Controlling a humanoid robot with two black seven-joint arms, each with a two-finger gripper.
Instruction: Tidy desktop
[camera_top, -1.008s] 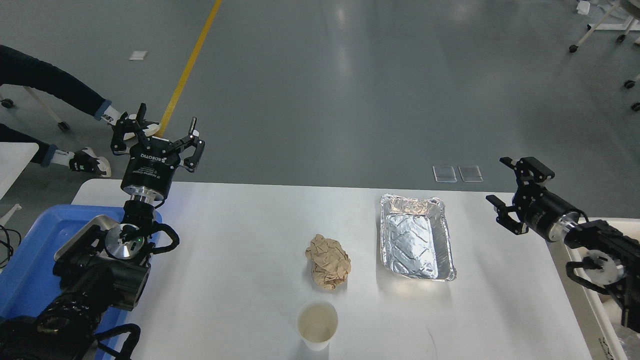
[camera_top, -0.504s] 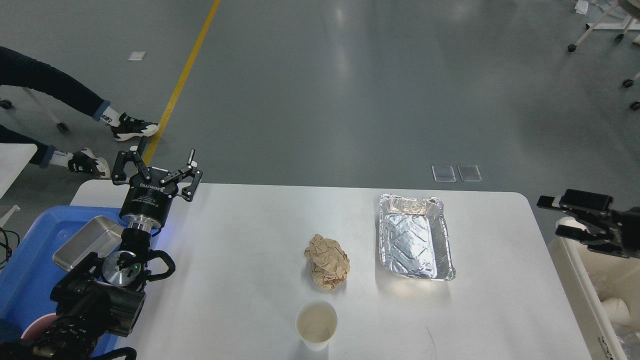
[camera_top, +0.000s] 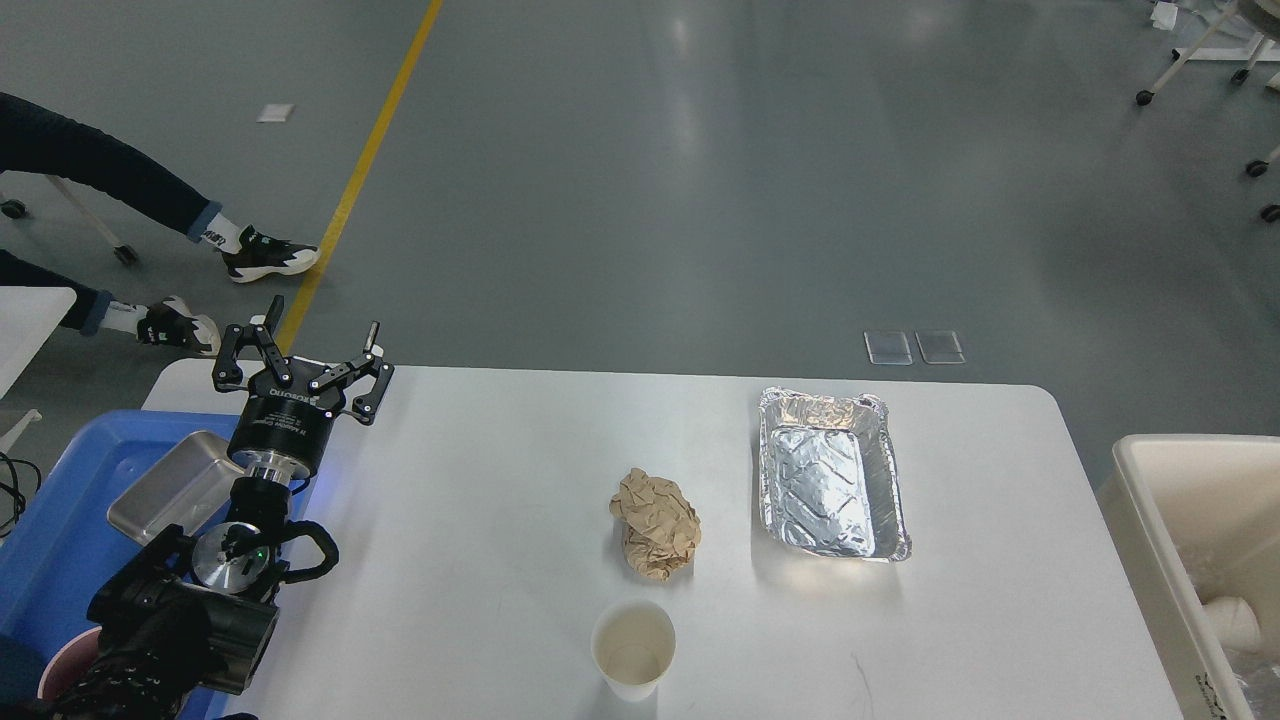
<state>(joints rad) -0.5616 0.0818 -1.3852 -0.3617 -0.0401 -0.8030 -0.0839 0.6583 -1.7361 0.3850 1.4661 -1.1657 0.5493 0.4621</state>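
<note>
- The desktop (camera_top: 480, 480) fills the lower half of the head view, a white slab with rounded corners. Three loose things sit on it, so I judge the tidying to be partway through and between picks, with nothing in hand.
- A blue tray (camera_top: 60, 470) lies off the desktop's 9 o'clock edge and holds a metal tin (camera_top: 170, 480). A cream bin (camera_top: 1180, 480) stands off the 3 o'clock edge, with white rubbish inside.
- The foil tray (camera_top: 830, 475) rests toward 2 o'clock from the desktop's middle, empty and flat on the surface.
- The left gripper (camera_top: 303, 345) hovers over the desktop's 10 o'clock corner, fingers spread and holding nothing. The desktop runs from beneath it toward 4 o'clock. The right gripper is out of sight.
- The crumpled brown paper (camera_top: 655, 525) lies near the middle, well apart from the jaws and toward 4 o'clock from them.
- The paper cup (camera_top: 633, 650) stands upright at 6 o'clock, just below the paper and apart from it.
- Next move, as I judge it: reach across to one loose item, likely the paper, close lightly on it, and carry it off.
</note>
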